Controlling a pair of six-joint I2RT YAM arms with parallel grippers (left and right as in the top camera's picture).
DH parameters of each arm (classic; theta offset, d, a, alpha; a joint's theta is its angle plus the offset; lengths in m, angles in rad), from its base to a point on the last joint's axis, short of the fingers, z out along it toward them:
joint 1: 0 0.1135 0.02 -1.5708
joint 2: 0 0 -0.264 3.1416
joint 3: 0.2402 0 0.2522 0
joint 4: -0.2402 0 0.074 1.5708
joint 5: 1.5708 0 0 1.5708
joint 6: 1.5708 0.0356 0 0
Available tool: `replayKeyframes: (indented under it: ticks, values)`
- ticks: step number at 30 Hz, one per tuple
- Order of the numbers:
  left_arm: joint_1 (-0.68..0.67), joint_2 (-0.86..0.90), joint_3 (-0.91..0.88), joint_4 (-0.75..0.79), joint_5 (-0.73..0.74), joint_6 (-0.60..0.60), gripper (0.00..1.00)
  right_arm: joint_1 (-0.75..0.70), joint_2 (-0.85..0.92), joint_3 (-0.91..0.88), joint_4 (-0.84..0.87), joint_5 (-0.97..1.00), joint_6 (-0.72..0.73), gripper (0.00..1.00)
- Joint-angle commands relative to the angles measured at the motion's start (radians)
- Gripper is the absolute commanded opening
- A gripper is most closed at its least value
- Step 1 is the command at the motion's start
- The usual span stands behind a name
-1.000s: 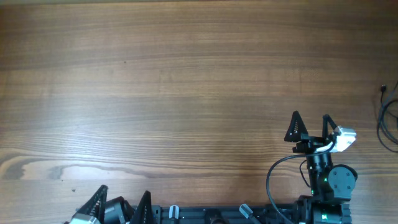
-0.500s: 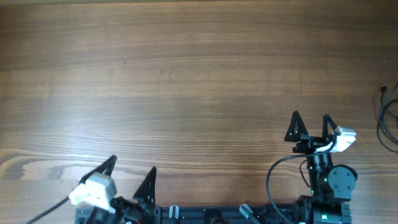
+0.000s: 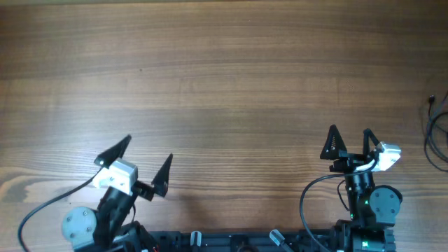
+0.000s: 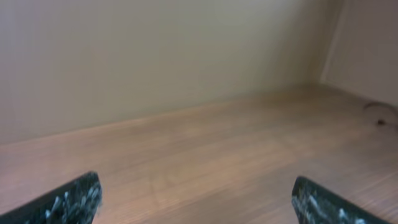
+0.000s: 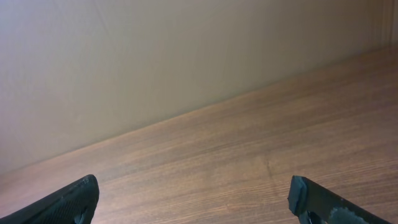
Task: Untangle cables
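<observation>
- Looking down on a wood-grain table [image 3: 210,84]: smooth, with long streaks running left to right and a darker swirl near the left front.
- Spotting the cables [image 3: 437,133] at the far right edge: thin black wire in loose loops with 1 small plug end on top (partly cut off by the frame, and only a faint dark curl from the left wrist).
- Picking out the left gripper [image 3: 147,150]: black, pointed jaws spread wide, gripping nothing, with a white block behind.
- Same story at the right gripper [image 3: 350,130]: 2 triangular jaws wide apart, empty, well apart from the cables.
- Pushed up from the bottom edge onto the table since 1 second ago, over on the left; no shift on the right or among the loops.
- Backed by a plain beige wall [image 5: 155,62], matte, meeting the table's far edge.
</observation>
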Motion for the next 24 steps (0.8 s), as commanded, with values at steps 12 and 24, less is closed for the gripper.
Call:
replayKeyframes:
  ticks: [12, 24]
  values:
    - [-0.231, -0.011, -0.203, 0.344, -0.642, -0.275, 1.00, 0.005, -0.014, 0.002, 0.002, 0.018, 0.012, 1.00]
    - [-0.243, -0.011, -0.307, 0.411, -0.738, -0.317, 1.00, 0.005, -0.014, 0.002, 0.002, 0.018, 0.012, 1.00]
